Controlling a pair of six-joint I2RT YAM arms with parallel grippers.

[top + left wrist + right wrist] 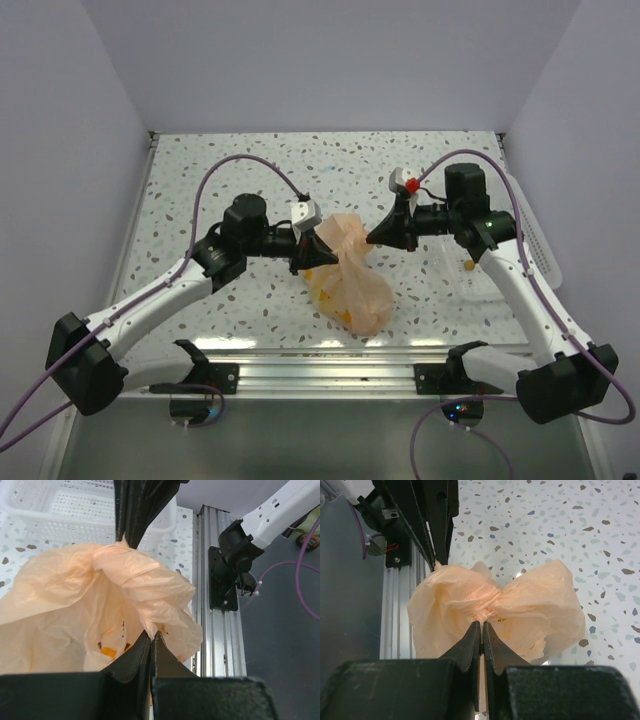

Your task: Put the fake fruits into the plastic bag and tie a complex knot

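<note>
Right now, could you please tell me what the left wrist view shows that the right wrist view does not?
Only the left wrist view: the white perforated tray beyond the bag. Only the right wrist view: a wide stretch of speckled table. Both: the peach plastic bag pinched between the shut left hand and the shut right hand, with the metal rail alongside.

Readable text, labels, numbers: none in any view.
Print on the plastic bag (352, 285): none legible.
</note>
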